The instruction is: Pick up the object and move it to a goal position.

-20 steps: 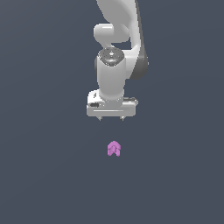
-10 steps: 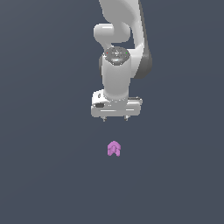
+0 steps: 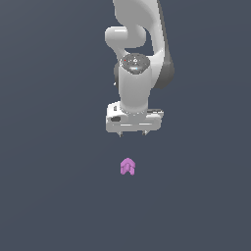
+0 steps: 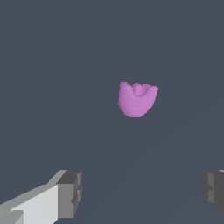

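below the white gripper (image 3: 132,134), whose fingers (image 4: 70,194) are spread wide apart, the pink-purple object (image 3: 127,167) lies alone, untouched, on dark ground (image 3: 54,196).

Simulated void, featureless slate-grey ground (image 3: 44,196)

The arm (image 3: 139,59) runs off the exterior view's top; both fingers (image 4: 70,193) are cropped in the wrist view.

Flat dark grey surface (image 3: 54,196) — only the pink-purple object (image 3: 127,167) lies on it.
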Controlling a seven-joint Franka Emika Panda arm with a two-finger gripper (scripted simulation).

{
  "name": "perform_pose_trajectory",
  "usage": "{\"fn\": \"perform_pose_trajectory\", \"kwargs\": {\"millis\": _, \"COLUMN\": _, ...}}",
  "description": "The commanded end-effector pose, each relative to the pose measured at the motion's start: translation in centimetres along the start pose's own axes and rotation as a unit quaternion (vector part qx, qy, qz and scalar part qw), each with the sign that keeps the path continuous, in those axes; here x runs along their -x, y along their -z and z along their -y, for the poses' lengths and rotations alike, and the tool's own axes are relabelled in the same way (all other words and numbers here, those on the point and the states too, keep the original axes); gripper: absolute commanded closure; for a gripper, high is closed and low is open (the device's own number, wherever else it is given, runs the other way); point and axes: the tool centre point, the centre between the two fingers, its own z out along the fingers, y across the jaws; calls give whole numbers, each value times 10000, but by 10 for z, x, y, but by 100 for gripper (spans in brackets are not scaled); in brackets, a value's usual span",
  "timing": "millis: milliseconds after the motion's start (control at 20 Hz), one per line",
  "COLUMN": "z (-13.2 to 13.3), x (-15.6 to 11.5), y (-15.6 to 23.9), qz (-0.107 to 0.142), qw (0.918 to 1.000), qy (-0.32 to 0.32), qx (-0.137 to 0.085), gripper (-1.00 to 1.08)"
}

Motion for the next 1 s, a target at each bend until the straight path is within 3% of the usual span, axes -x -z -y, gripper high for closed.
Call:
{"fn": "perform_pose_trajectory", "kwargs": {"millis": 0, "z": -1, "x": -4, "y": -4, "qz": 6, "qw": 10000, "qy": -22, "qx": 3, "gripper": -92}}
{"fn": "perform_pose_trajectory", "kwargs": {"millis": 950, "z": -21, "x": -64, "y": -82, "qz": 73, "qw": 9991, "qy": -407, "qx": 100, "gripper": -92}}
